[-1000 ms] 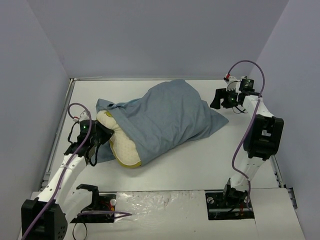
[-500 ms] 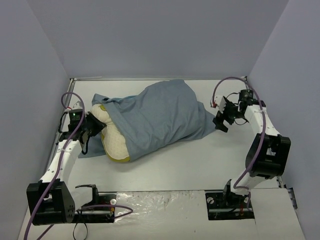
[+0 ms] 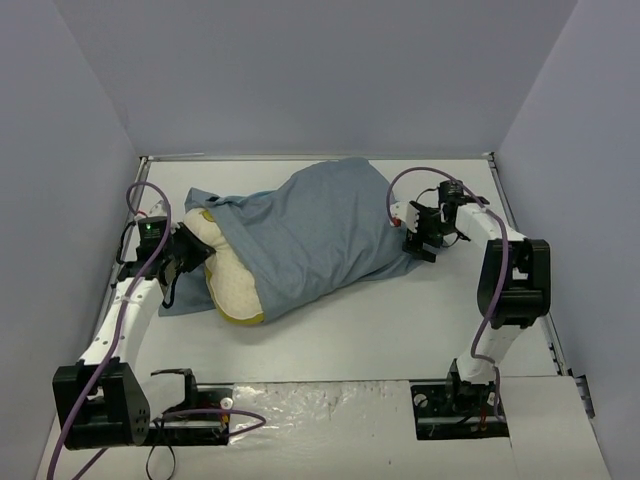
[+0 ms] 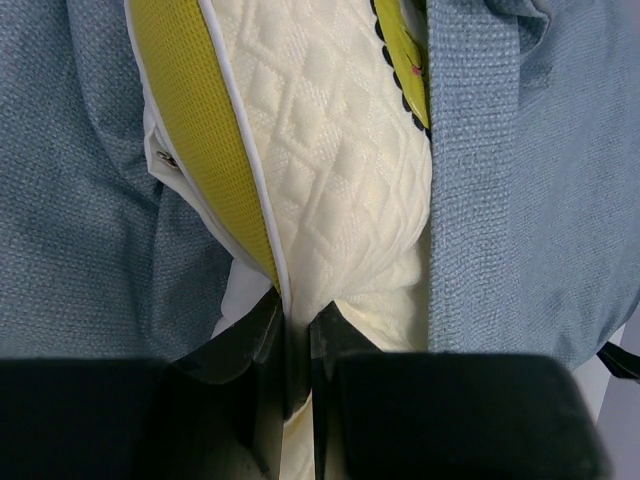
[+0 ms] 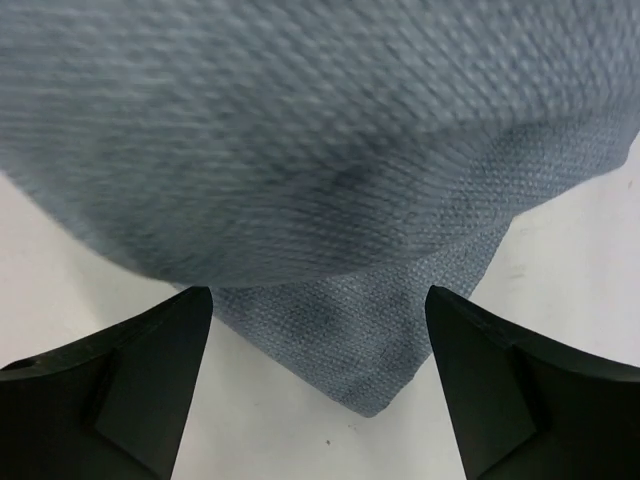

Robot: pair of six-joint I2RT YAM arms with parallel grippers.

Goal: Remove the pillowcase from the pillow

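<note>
The grey-blue pillowcase point(image 3: 320, 232) lies across the middle of the table, plain face up. The cream pillow point(image 3: 232, 285) sticks out of its open left end, dotted texture and yellow band showing. My left gripper point(image 3: 186, 256) is shut on the pillow's edge. In the left wrist view the jaws point(image 4: 297, 335) pinch the cream seam beside the yellow band point(image 4: 190, 110), with pillowcase point(image 4: 525, 180) on both sides. My right gripper point(image 3: 418, 240) is open at the pillowcase's right corner. In the right wrist view the fingers point(image 5: 130, 385) straddle that corner point(image 5: 380, 350) without touching it.
The white table point(image 3: 400, 320) has a raised rim along the left side and back point(image 3: 300, 157). Purple-grey walls enclose it on three sides. The arm bases sit on either side of crinkled foil point(image 3: 320, 405) at the near edge.
My right gripper has swung down and left from the back right to the pillowcase's right corner. My left gripper pulled the pillow left and back, then held still.
</note>
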